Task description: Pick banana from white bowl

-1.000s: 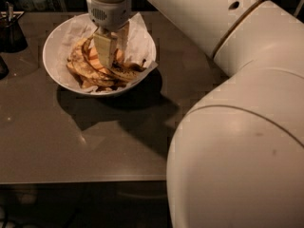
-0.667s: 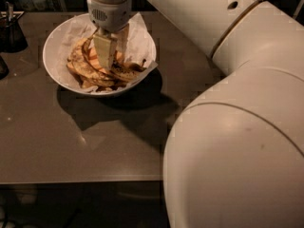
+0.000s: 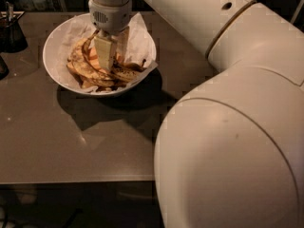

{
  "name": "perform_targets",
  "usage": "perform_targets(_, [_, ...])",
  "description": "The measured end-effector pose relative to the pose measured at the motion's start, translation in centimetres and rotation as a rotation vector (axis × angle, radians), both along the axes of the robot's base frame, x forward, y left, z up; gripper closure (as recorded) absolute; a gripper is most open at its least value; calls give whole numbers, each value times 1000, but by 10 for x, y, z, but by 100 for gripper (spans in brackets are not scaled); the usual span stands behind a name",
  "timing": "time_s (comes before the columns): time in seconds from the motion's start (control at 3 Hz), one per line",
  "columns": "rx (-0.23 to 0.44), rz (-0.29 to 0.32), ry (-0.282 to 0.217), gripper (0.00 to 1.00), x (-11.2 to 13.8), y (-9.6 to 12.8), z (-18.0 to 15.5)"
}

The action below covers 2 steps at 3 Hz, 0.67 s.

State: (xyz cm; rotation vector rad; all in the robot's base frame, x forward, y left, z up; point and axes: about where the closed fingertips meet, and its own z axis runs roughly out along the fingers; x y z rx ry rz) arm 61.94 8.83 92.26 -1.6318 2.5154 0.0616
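The robot's arm (image 3: 228,127) fills the near right of the scene, its pale shell running up and back toward the far left. Under it lies a brown table (image 3: 71,141), bare and glossy on the near left side. At the far left of the table stands the white bowl (image 3: 46,56), lined with crumpled paper (image 3: 142,32) that sticks up past the far right rim. Several bananas lie heaped inside. The banana (image 3: 124,73), the brown, black-speckled one, lies along the near right side of the heap, curving toward the rim. Smoother orange-yellow bananas (image 3: 78,65) sit to its left.

The gripper (image 3: 110,65) hangs straight down from the wrist into the middle of the bowl. Its tip is in view in front of the fruit, just left of the speckled banana and touching the heap. It is part open and not closed on anything. A small dark container (image 3: 10,32) stands at the far left edge, well apart from the bowl.

The step in hand looks like the grasp itself: the gripper is down in the bowl and nothing is lifted yet. The next move calls for a firm hold on the speckled banana alone. Then comes a straight lift that clears the rim without dragging the paper or the neighbouring fruit along.
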Motion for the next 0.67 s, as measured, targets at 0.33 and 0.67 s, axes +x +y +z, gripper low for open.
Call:
perform_targets(0.33, [-1, -2, 15, 44, 3, 0, -6])
perform_targets(0.67, [4, 4, 33, 63, 4, -2, -13])
